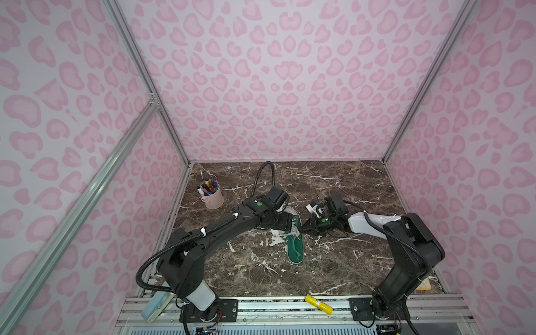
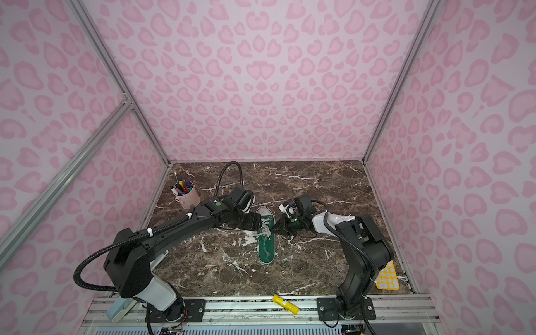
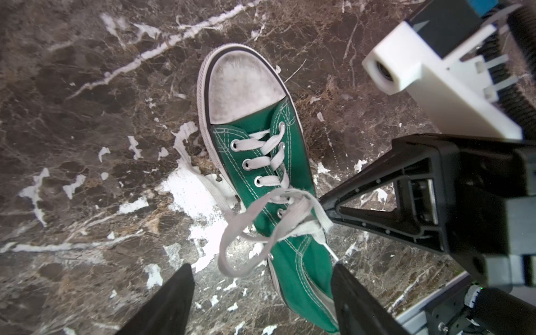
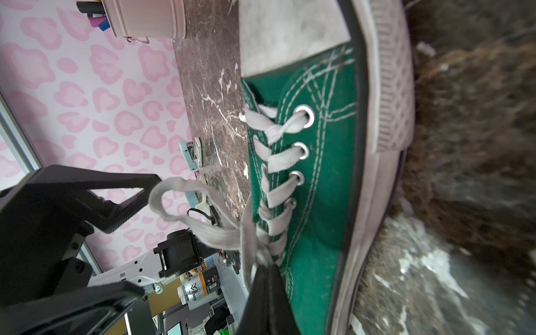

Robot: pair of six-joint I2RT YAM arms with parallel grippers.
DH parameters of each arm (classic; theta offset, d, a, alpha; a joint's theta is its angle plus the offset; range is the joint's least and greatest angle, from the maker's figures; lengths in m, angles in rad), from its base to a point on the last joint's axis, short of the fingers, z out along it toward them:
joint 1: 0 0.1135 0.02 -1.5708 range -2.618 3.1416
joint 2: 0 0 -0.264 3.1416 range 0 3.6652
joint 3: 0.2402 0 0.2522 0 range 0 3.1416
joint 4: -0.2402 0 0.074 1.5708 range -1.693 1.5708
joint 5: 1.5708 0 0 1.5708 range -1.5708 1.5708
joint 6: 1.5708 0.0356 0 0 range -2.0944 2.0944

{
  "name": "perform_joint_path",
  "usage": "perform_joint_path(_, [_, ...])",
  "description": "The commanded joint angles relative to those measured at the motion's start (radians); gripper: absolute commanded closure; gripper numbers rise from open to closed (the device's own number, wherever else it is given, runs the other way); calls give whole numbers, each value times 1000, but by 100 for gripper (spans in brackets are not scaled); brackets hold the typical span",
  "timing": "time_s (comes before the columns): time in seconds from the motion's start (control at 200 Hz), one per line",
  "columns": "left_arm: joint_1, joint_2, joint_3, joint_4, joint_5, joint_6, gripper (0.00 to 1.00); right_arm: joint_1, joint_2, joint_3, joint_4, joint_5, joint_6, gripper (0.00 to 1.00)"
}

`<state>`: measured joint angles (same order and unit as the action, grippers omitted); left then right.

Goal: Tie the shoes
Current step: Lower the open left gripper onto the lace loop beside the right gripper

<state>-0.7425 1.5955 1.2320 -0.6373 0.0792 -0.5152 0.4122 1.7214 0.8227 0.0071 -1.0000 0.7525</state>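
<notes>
Plainly, in both top views the green sneaker (image 1: 295, 246) lies on the marble tabletop (image 1: 348, 261), toe toward the back wall; the pink pen cup (image 1: 213, 197) stands well apart from the sneaker (image 2: 266, 246), off its toe on the left arm's side; the left gripper (image 1: 286, 229) and the right gripper (image 1: 307, 227) meet over the sneaker's laces (image 1: 294, 231), one at each flank.

In the left wrist view the left gripper (image 3: 261, 304) has its fingers (image 3: 168, 301) spread wide and empty above the sneaker's collar, a free loop (image 3: 240, 240) of lace just ahead of them; the right gripper (image 3: 323, 203) pinches a strand beside the sneaker's upper eyelets.

In the right wrist view its fingers (image 4: 266, 290) are pressed together on that strand at the crossing; the loop (image 4: 162, 197) sits just beside one left fingertip (image 4: 150, 181).

The step, I judge, is taking the loop: close the left fingers around its bend, not its tail; hold the right pinch firm; then draw both outward from the sneaker, level and even, so the knot cinches without lifting the sneaker.
</notes>
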Motion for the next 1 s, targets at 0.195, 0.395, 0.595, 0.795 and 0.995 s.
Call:
perform_joint_path(0.195, [-2, -73, 12, -40, -50, 27, 22, 2, 4, 2, 8, -11, 2, 100])
perform_joint_path(0.395, [-53, -47, -18, 29, 159, 12, 36, 5, 5, 5, 8, -9, 1, 100])
perform_joint_path(0.595, [-77, 53, 28, 11, 224, 4, 40, 3, 6, 6, 9, -12, 2, 100])
perform_joint_path(0.795, [-90, 140, 55, 13, 261, -14, 39, 3, 7, 6, 8, -16, 3, 100])
perform_joint_path(0.995, [-89, 162, 41, 38, 249, -50, 42, 2, 4, 1, 10, -17, 5, 100])
